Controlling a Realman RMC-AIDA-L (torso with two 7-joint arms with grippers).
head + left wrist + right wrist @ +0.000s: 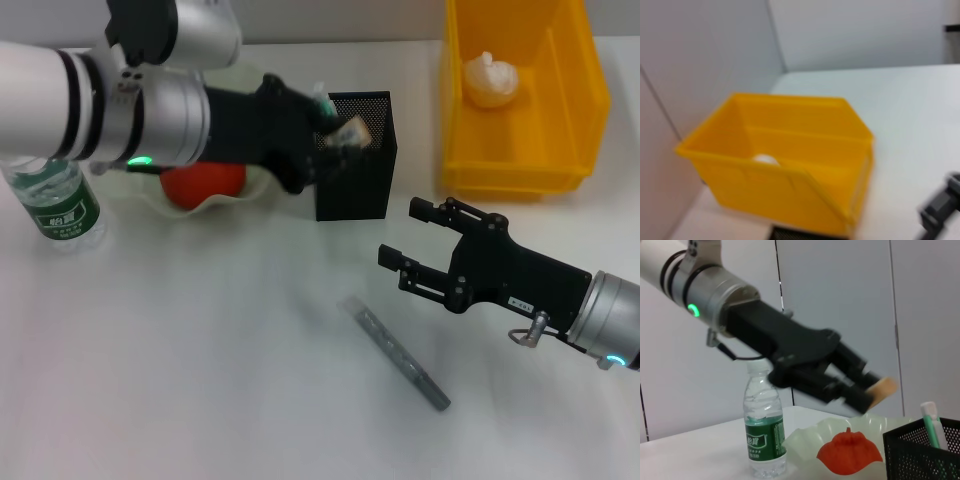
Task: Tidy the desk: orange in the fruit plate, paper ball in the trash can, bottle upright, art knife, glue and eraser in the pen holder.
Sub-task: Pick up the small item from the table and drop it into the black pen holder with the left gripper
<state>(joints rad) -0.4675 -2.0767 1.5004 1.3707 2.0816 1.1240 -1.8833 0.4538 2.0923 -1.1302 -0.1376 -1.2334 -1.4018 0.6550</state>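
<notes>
Left gripper (pixel 340 135) pinching eraser (pixel 350 131) over pen holder (pixel 355 160) rim, orange (pixel 203 186) in fruit plate (pixel 235 200) at 9 o'clock of holder, right gripper (pixel 418 243) open, hovering at 5 o'clock of it above desk (pixel 200 370).

The tall black mesh pen holder (pixel 354 155) has the left gripper (pixel 340 133) over its opening at its 9 o'clock rim. Bare white desk (pixel 200 360) lies at 6 o'clock, crossed only by a slim grey art knife (pixel 393 350).
</notes>
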